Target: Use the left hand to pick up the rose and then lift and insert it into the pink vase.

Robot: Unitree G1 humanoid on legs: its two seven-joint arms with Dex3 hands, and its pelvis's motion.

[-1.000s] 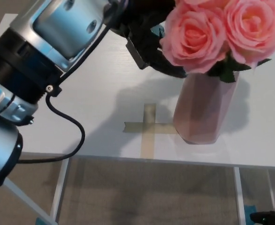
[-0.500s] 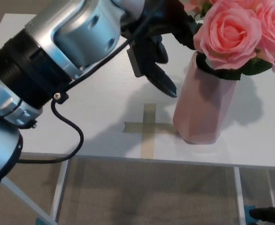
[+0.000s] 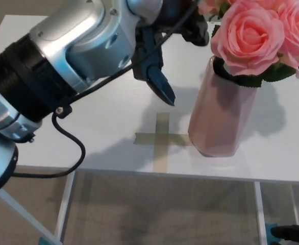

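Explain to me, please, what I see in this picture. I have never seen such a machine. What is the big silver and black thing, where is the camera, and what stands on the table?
The picture is taken by a camera on the head of a humanoid robot, looking down at its work. The big silver and black thing is the robot's own left arm, coming in from the left. At its end is the left hand, black, with thick fingers spread apart. It holds nothing now. The right hand does not show.

On the white table stands a pink vase, upright. Pink roses with green leaves sit in its mouth, so the rose seems to be already in the vase. Beside the vase, a cross of tape is stuck to the table, likely a place mark. A black cable hangs from the arm.
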